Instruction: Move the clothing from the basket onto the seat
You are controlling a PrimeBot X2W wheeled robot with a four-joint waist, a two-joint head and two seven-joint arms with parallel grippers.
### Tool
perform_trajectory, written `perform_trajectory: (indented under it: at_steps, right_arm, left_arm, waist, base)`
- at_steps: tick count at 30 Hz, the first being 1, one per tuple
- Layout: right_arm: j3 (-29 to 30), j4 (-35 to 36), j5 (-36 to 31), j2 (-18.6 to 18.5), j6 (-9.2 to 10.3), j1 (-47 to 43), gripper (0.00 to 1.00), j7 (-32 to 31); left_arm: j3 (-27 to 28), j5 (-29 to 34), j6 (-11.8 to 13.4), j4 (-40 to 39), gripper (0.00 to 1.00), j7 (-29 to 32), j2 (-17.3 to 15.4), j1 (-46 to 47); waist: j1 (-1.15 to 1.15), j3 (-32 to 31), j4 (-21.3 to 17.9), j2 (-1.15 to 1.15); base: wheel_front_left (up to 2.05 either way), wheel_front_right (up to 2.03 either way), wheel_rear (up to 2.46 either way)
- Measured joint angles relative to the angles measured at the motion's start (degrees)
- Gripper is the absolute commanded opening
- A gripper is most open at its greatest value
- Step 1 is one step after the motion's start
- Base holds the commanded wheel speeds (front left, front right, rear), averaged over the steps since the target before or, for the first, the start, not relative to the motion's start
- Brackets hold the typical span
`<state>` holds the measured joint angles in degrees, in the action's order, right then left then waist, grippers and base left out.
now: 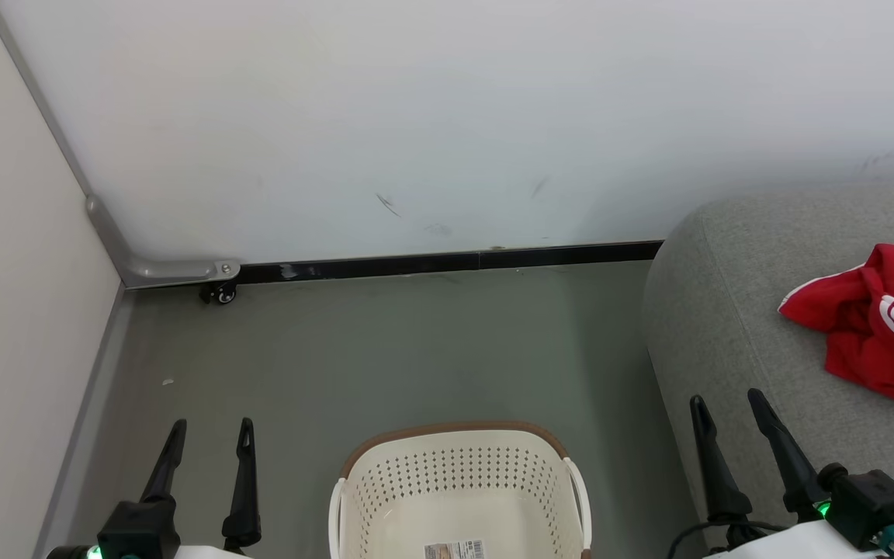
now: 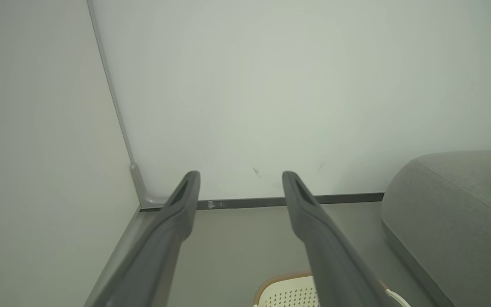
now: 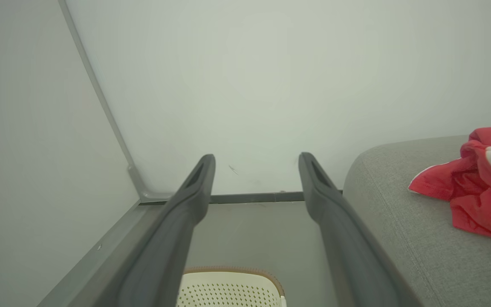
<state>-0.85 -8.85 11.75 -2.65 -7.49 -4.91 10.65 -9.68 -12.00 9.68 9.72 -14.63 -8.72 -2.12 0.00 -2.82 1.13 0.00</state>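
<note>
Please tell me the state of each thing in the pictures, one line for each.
basket, upright on the floor, no clothing in the part that shows
clothing, crumpled, lying on the seat
seat, carries the clothing
left gripper, open, holding nothing
right gripper, open, holding nothing

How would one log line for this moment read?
clothing: on seat | basket: visible part empty | left hand: open, holding nothing | right hand: open, holding nothing
</note>
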Motion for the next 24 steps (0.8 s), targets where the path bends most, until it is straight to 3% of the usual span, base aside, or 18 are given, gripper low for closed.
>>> perform_trajectory:
  at_steps: [12,13,24]
  right_arm:
    - [-0.29,1.12,0.64,0.09,0.00,-0.12,1.00,-0.55]
    - [-0.29,1.16,0.87,0.09,0.00,-0.13,0.00,-0.56]
    - [-0.91,-1.94,3.43,0.42,0.00,-2.13,0.00,-0.55]
  left_arm:
    - [-0.03,0.22,0.73,0.54,1.00,0.00,-0.09,0.04]
    - [-0.03,0.22,0.75,0.68,0.00,0.00,-0.09,0.04]
    - [0.68,-2.61,-0.14,4.83,0.00,1.11,1.41,-1.59]
  waist:
    - [0.00,0.25,0.26,0.00]
    - [0.00,0.26,0.26,0.00]
    - [0.00,0.32,0.22,0.00]
  base:
    - [0.00,0.00,0.00]
    - [0.00,0.00,0.00]
    - [0.00,0.00,0.00]
